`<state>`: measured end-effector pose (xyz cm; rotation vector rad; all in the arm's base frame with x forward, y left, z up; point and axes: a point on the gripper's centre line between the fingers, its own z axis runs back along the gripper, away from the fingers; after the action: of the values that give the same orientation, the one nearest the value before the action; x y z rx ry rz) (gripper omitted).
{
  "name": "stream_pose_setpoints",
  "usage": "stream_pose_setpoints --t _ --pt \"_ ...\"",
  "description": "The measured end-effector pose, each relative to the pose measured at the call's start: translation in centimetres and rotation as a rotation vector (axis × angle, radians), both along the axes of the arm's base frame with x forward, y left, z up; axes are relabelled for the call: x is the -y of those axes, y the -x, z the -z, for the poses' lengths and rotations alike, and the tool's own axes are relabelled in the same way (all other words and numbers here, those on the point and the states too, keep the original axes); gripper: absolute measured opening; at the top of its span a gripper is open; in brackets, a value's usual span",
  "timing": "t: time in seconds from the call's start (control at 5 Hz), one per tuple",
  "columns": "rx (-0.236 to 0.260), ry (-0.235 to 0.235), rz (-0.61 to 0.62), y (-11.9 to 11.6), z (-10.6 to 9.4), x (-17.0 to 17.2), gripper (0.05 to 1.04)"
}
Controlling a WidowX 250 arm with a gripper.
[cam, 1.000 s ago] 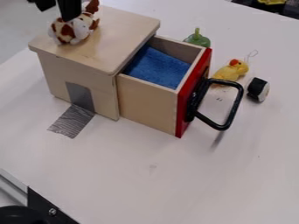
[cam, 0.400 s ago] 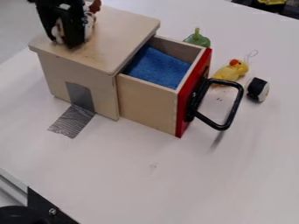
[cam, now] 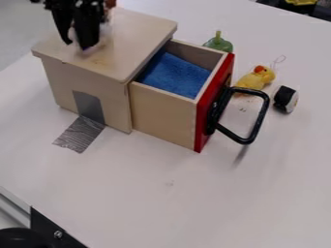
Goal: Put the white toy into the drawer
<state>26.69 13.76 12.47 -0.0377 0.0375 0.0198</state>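
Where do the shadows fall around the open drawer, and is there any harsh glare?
In the camera view, a soft shadow lies on the table below the black handle, the blue lining looks darker near the cabinet, and no harsh glare shows.

1 black gripper (cam: 76, 45) at upper left, pointing down.

Tally, clock directions from view centre: 11 o'clock, 1 gripper (cam: 77, 44), 1 toy (cam: 111, 4) (mostly hidden); 10, 1 box (cam: 90, 72); 12, 1 drawer (cam: 161, 112), 1 cloth (cam: 173, 74). At 3, 1 handle (cam: 261, 118); 2, 1 duck (cam: 254, 81); 9, 1 tape strip (cam: 81, 134).
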Motion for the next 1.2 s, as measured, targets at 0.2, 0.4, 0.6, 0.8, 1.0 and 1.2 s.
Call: stream_pose_setpoints --t 0.2,0.4,0.6,0.8,1.0,1.2 --pt "0.048 -0.003 -0.171 -0.6 -1.4 3.2 0.437" --pt "0.09 -0.01 -0.234 -2.3 -2.0 8.3 0.437" --pt "0.092 -0.024 -0.248 -3.0 -0.8 10.8 0.437" --pt "0.082 -0.017 -0.259 -4.0 1.1 11.7 0.437" --pt "0.075 -0.017 -0.261 -4.2 1.8 11.7 0.504" --pt "0.073 -0.001 -0.268 -3.9 2.4 12.0 0.822"
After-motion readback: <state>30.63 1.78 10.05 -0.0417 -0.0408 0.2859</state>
